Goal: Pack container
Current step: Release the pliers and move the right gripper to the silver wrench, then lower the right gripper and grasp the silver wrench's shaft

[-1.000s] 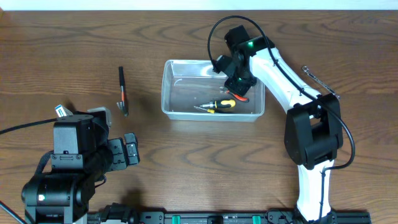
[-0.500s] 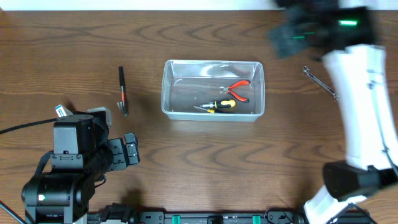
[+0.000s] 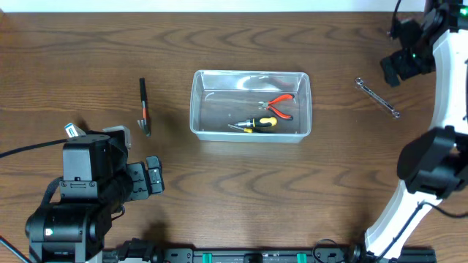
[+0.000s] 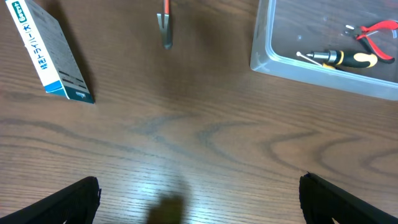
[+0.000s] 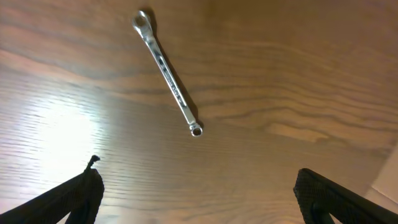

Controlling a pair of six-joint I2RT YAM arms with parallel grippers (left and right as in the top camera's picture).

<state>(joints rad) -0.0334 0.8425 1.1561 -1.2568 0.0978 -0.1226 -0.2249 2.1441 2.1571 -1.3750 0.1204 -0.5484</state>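
Here, the right pincer (image 5: 196,177) hangs with its two fingers (image 5: 68,199) wide apart and nothing between them. Below it is the bare wooden counter (image 5: 280,74). Just beyond the fingertips lies a slim silver wrench (image 5: 168,71), flat on the wood and set on a slant. It touches neither finger. From overhead, this right pincer (image 3: 395,69) sits near the far right edge of the counter (image 3: 219,212), with the wrench (image 3: 377,97) just beside it, on the side toward the middle.

The left pincer (image 4: 199,183) is also spread wide and empty, its dark fingers (image 4: 348,202) showing at the two lower corners of its wrist view. Overhead, the left pincer (image 3: 152,179) is at the near left of the counter. Ahead of it and to its left lies a small blue-and-white box (image 4: 50,53), and further out lies a thin tool (image 4: 165,28) with a red band. Both rest on the wood, well apart from each other.

The container (image 3: 196,102), a clear plastic bin with rounded corners, stands upright in the middle of the counter, toward the far side. It is clear of both pincers, and the wrench lies apart from it on its right. Inside, on the floor of its right half, lie red-handled pliers (image 3: 278,104) and a yellow-and-black screwdriver (image 3: 256,124), just beside each other. The left wrist view shows the container (image 4: 273,59) at its upper right, with both tools inside.
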